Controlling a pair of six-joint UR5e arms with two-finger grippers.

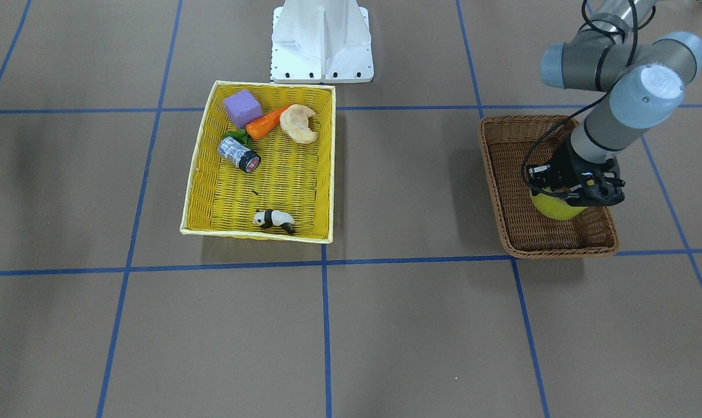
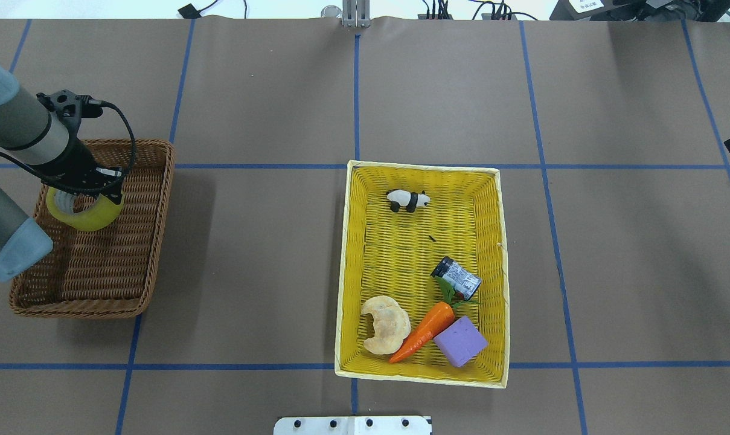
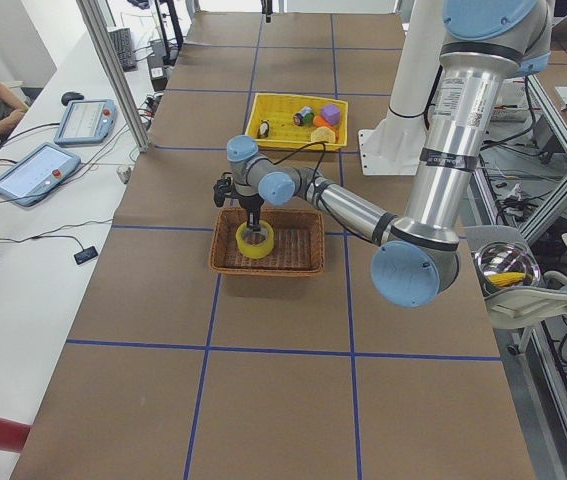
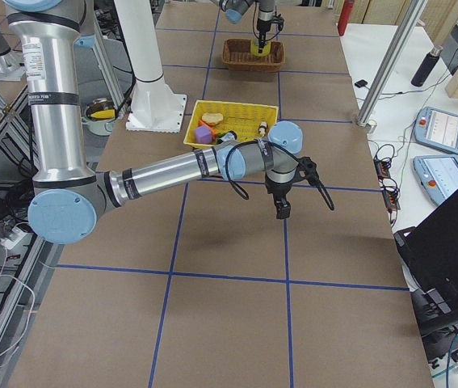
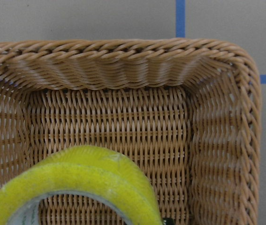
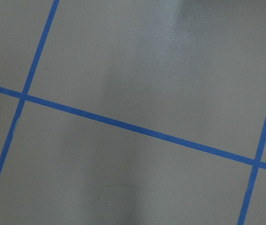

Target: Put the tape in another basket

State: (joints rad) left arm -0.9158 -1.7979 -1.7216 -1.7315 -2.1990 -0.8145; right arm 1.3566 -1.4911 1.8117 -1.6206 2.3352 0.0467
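Observation:
The tape [image 2: 93, 216], a yellow roll with a whitish core, is held tilted in the far part of the dark brown wicker basket [image 2: 154, 205]. My left gripper [image 2: 86, 186] stands straight down on it and is shut on the roll's wall. The front view shows the same: gripper [image 1: 577, 188], tape [image 1: 554, 208], basket [image 1: 499, 174]. The left wrist view shows the roll [image 5: 81, 180] close below, with the basket's corner [image 5: 123, 63] behind. My right gripper [image 4: 281, 208] hangs over bare table, far from both baskets. I cannot tell if it is open or shut.
A bright yellow basket [image 2: 491, 314] at the table's middle holds a small labelled jar, a carrot [image 2: 422, 331], a purple block [image 2: 459, 341], a croissant [image 2: 386, 323] and a toy panda [image 2: 407, 199]. The robot's white base [image 1: 321, 40] stands behind it.

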